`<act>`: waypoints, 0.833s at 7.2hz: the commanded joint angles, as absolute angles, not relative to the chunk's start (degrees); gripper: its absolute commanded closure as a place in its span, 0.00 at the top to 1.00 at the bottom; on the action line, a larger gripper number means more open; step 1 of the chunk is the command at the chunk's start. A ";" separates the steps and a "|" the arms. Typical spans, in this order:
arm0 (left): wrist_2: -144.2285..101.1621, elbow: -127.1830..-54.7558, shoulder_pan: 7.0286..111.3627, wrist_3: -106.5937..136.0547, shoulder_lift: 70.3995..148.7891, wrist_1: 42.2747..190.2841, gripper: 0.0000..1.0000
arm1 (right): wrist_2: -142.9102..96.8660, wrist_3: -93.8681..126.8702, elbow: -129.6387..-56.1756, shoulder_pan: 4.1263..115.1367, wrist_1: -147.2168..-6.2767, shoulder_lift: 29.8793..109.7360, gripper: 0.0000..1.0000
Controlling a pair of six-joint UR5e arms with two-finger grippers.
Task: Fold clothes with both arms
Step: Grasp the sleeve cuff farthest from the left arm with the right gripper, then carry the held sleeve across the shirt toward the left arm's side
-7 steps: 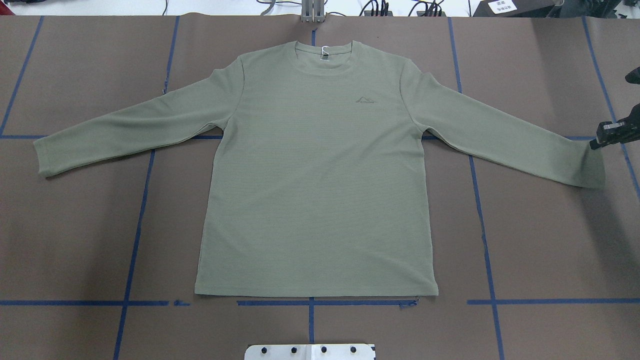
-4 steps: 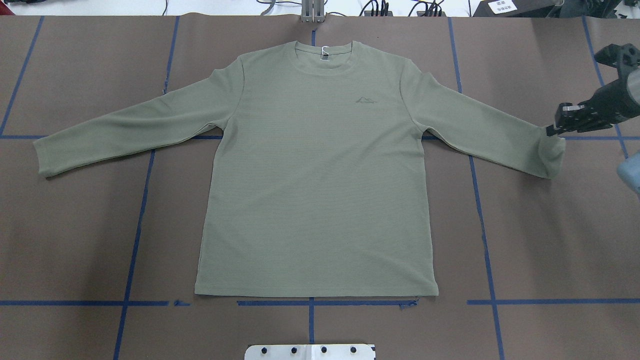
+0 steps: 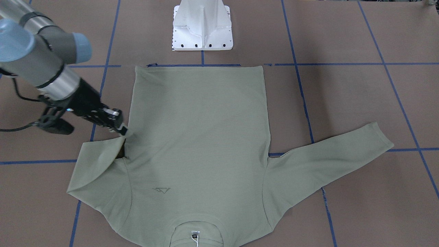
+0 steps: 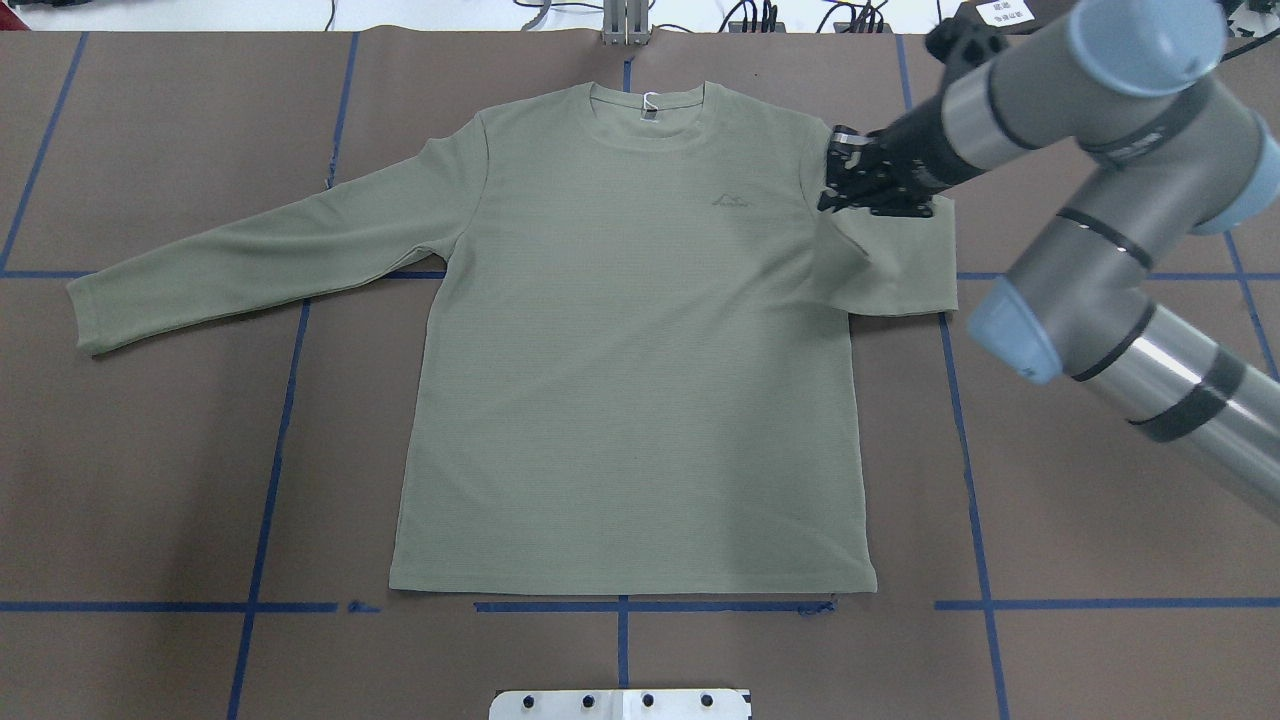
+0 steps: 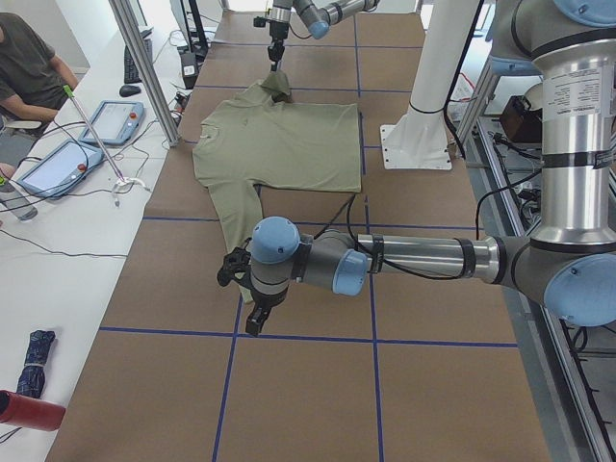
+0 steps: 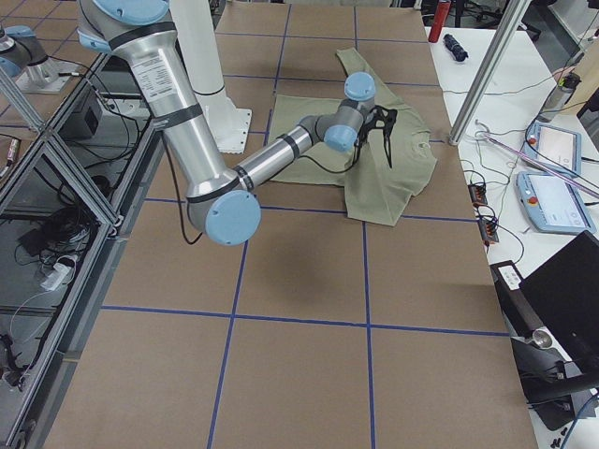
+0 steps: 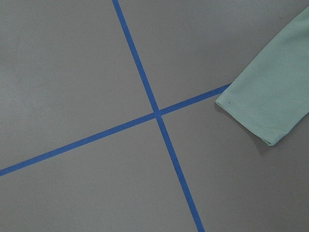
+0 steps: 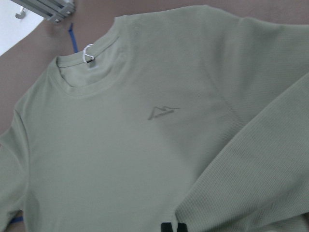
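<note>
**Brown taped table, sleeve doubled over**

Brown paper table (image 4: 150, 450) under a blue tape grid carries the shirt (image 4: 630, 380), spread flat, front up. Right arm (image 4: 1100, 250) reaches across. Right gripper (image 4: 828, 200) pinches the sleeve, which is folded over at the shoulder directly below it, fingertips partly buried in fabric. Left arm (image 5: 423, 258) is held up. Left gripper (image 5: 252, 322) is near the other cuff (image 7: 260, 111); whether it is spread or pressed together, cannot tell. Hang tag (image 4: 649, 103) at the collar, beyond the right gripper.

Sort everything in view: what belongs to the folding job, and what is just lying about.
Job:
green shirt
right gripper, holding one sleeve end
left gripper, near the other cuff

Lying about:
tablets
red bottle
folded umbrella
</note>
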State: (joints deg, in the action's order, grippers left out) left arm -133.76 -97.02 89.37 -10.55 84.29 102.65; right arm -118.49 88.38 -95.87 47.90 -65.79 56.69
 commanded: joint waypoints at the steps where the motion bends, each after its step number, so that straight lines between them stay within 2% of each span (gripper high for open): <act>1: -133.77 -96.86 89.30 -10.55 84.29 102.66 1.00 | -106.10 96.29 -89.00 40.62 -75.75 37.87 0.00; 2: -133.77 -96.94 89.38 -10.55 84.20 102.66 1.00 | -102.52 97.46 -83.55 36.43 -75.50 33.01 0.00; 3: -133.77 -96.94 89.38 -10.55 84.20 102.66 1.00 | -96.83 97.64 -74.71 33.34 -75.06 26.87 0.00; 4: -133.77 -96.86 89.38 -10.55 84.20 102.66 1.00 | -96.16 97.65 -67.83 33.05 -70.01 24.11 0.00; 6: -133.86 -96.94 89.38 -10.55 84.20 102.66 1.00 | -94.75 97.65 -64.08 33.05 -64.87 23.82 0.00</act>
State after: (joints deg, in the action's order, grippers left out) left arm -133.83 -96.88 89.38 -10.55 84.20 102.66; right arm -95.77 97.60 -66.81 33.28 -67.28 24.65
